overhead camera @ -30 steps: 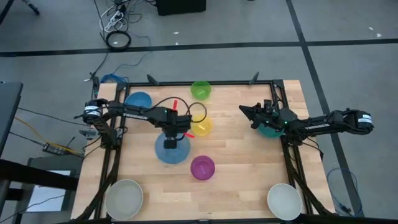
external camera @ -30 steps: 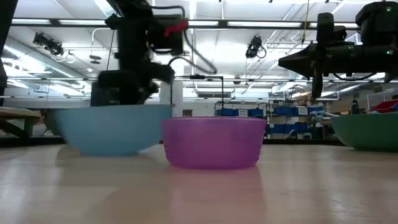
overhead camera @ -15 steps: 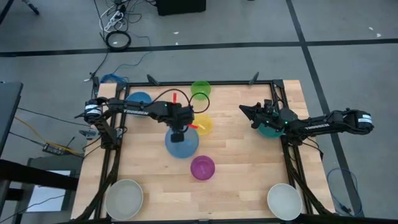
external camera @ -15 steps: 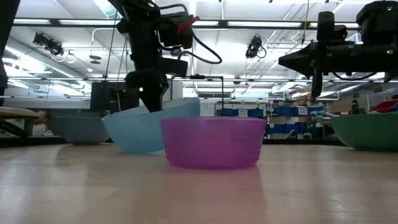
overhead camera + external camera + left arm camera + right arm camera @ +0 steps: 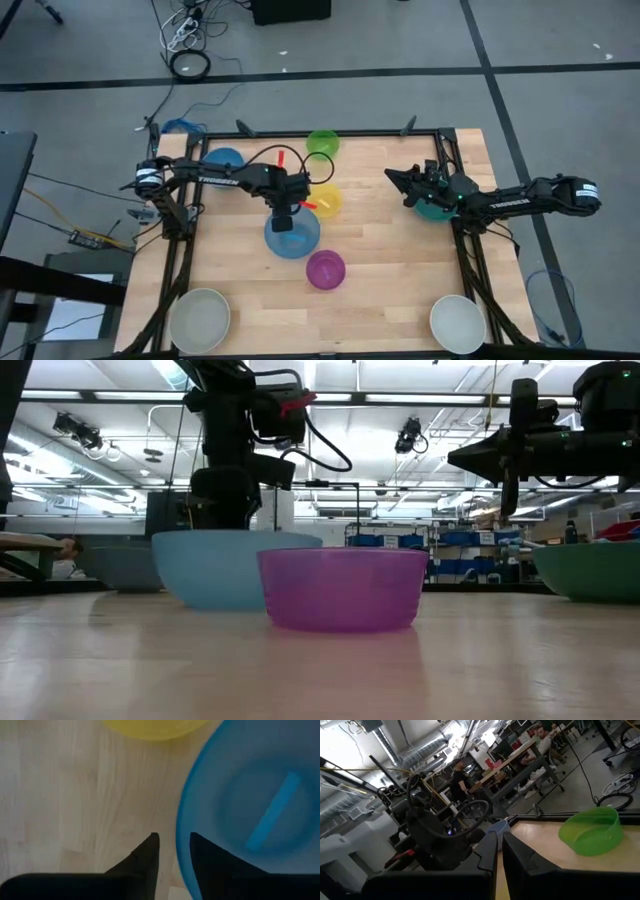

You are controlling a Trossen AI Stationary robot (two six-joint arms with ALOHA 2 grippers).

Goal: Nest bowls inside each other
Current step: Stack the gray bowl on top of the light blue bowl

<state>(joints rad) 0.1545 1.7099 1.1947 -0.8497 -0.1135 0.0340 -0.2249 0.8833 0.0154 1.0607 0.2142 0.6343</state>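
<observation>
A light-blue bowl (image 5: 300, 238) sits flat on its base mid-table, next to the yellow bowl (image 5: 324, 201) and far of the magenta bowl (image 5: 326, 269). My left gripper (image 5: 283, 222) points down at the blue bowl's far rim and is open. In the wrist view one finger (image 5: 148, 851) stands outside the rim and the other (image 5: 202, 851) inside. My right gripper (image 5: 391, 175) is shut and hangs in the air above the teal bowl (image 5: 436, 210) at the table's right edge. My left gripper stands astride the blue bowl's rim (image 5: 181, 820) from above, pointing down, with a gap showing on the outer side. I cannot tell whether the inner finger touches the wall. The bowl rests level on the table.
A green bowl (image 5: 323, 143) stands at the far edge and a second blue bowl (image 5: 222, 160) at the far left. Two whitish bowls (image 5: 200, 318) (image 5: 457, 322) sit in the near corners. Bare wood lies between the magenta bowl and the right arm.
My left gripper has slid the light-blue bowl a little toward the table's right and far side, closer to the yellow bowl. Half a second ago the bowl was tipped up on one side. It sits flat now.
</observation>
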